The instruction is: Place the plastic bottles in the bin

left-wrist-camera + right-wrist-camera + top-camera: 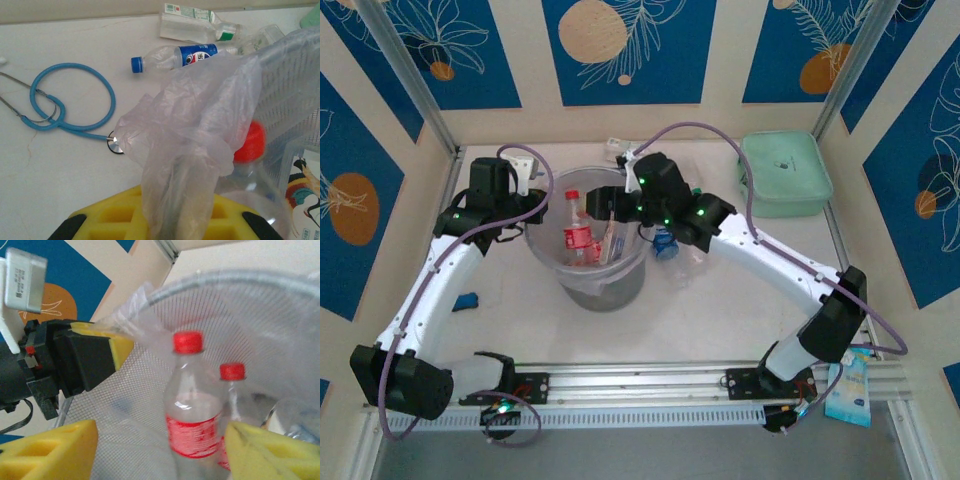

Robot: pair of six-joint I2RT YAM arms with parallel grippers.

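Top external view: the bin (610, 290), a large round translucent bucket, stands mid-table between the two arms, and bottles stand upright inside it. The left gripper (175, 215) is at the bin's left rim. The left wrist view shows its yellow pads (120, 215) pressed together on a bunch of the clear plastic liner (200, 130) that rises from the bin's edge. The right gripper (160, 450) hangs over the mouth of the bin. Its yellow pads (50, 450) are parted, one low on each side of the right wrist view. Between them stands a red-capped bottle (192, 410) with a red label, upright in the bin, with a clear gap on its left side. Whether the other pad touches it cannot be told. A second red-capped bottle (232, 390) stands just behind it, against the bin's fine-meshed wall. Outside the bin, the left wrist view shows a blue-capped bottle (172, 56) with a blue label lying on its side on the white table (65, 170). A green-labelled bottle (197, 25) lies on its side just beyond it. A blue stethoscope (70, 105) lies coiled near them. A mint-green box (780, 172) sits at the table's far right corner, well apart from the bin.
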